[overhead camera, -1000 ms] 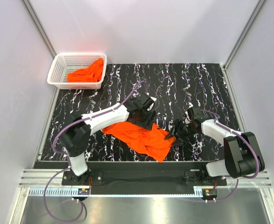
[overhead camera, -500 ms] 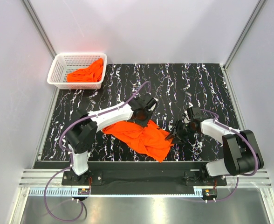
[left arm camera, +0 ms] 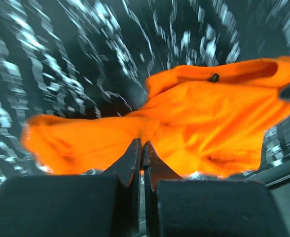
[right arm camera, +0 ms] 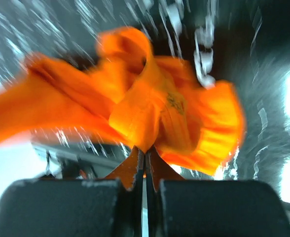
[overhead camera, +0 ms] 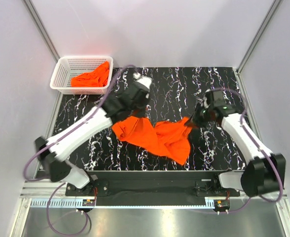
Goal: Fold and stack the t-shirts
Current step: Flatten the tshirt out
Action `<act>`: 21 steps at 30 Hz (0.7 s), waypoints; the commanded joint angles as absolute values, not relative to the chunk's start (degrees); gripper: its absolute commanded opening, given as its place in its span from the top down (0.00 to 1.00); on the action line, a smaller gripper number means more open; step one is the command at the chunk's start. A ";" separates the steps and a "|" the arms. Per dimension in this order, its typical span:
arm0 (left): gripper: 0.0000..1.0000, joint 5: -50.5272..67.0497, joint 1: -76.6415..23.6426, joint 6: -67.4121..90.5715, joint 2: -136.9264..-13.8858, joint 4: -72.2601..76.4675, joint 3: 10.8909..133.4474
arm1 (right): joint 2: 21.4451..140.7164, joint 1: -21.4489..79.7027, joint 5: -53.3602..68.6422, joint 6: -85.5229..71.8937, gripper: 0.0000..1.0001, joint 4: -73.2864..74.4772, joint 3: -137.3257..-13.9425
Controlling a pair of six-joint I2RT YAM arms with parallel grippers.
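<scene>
No text or number is legible anywhere; a small dark mark (left arm camera: 214, 77) on the orange t-shirt (left arm camera: 219, 118) is too blurred.

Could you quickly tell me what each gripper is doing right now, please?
Left gripper: shut on the t-shirt.
Right gripper: shut on the same t-shirt.

Top view bright, sharp except for the moving arms; both wrist views motion-blurred.

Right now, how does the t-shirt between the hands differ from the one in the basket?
The table t-shirt is spread between the left hand and right hand, both shut on it. The basket t-shirt lies bunched, untouched, in the white basket. Both are bright orange.
</scene>
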State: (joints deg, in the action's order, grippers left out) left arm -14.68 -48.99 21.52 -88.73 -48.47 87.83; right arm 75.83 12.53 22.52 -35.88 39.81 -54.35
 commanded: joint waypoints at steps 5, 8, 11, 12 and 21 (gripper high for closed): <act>1.00 -28.03 -48.78 28.38 -67.46 -51.86 93.60 | 64.08 8.09 3.37 -29.10 1.00 59.39 -79.78; 1.00 -30.67 -48.78 30.05 -61.19 -51.59 94.04 | 61.70 8.00 -1.21 -28.39 1.00 63.70 -89.62; 1.00 -32.08 -48.69 30.50 -53.28 -50.02 93.52 | 60.12 7.91 -4.99 -28.56 1.00 68.27 -98.42; 1.00 -32.08 -48.78 30.50 -49.61 -49.66 93.43 | 59.86 7.91 -5.44 -28.74 1.00 69.42 -102.35; 1.00 -32.34 -48.69 34.45 -34.64 -48.43 85.62 | 55.11 7.91 -6.76 -31.64 1.00 72.42 -115.04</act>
State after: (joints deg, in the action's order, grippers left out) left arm -30.68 -48.86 32.29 -35.57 -49.52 89.10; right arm 55.40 8.08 -3.75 -30.44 70.78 -112.38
